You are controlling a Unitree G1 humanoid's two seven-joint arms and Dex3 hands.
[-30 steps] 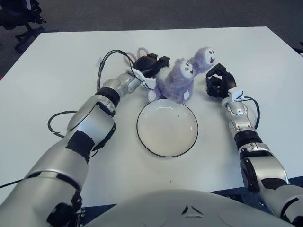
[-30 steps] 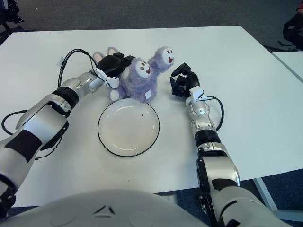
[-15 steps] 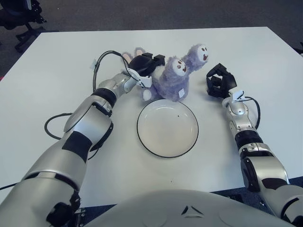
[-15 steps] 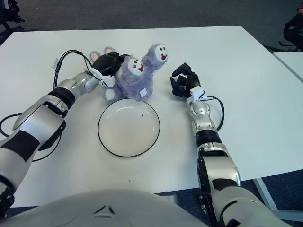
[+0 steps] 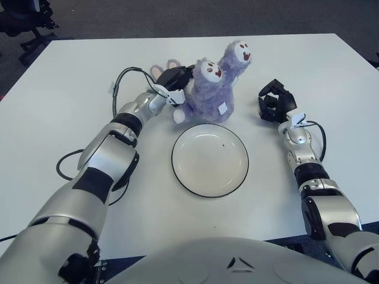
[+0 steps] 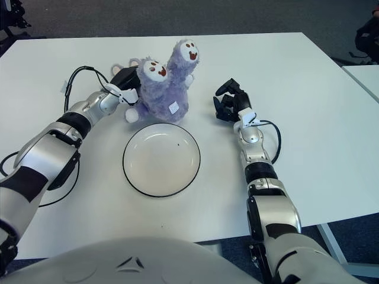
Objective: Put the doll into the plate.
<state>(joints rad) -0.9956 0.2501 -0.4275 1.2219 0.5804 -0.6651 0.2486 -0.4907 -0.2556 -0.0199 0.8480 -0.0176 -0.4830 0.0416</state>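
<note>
One doll (image 5: 211, 89) was in play, a purple plush with two pale foot soles turned up, in the upper centre of the frame just above the plate (image 5: 209, 160) and apart from its rim, so the plate held nothing yet. The left hand (image 5: 173, 80) sat at the doll's left flank, upper left of centre, its dark fingers pressed into the fur and closed on the plush from that side; a pair of pale ears showed behind the hand. The right hand (image 5: 273, 102) showed to the right of the doll, near it but not touching, fingers curled inward and holding nothing. Judgement on handling: the doll looked light, soft and compressible, with long pile that should give the fingers friction rather than slip, and nothing on it looked breakable. The fur would likely squash under grip, so a hold on the thick lower body seemed safer than on a raised leg or an ear, which would probably bend and let the body swing. Being soft-based and top-heavy, it could well topple once set on the shallow plate on the white table (image 5: 71, 71).
</note>
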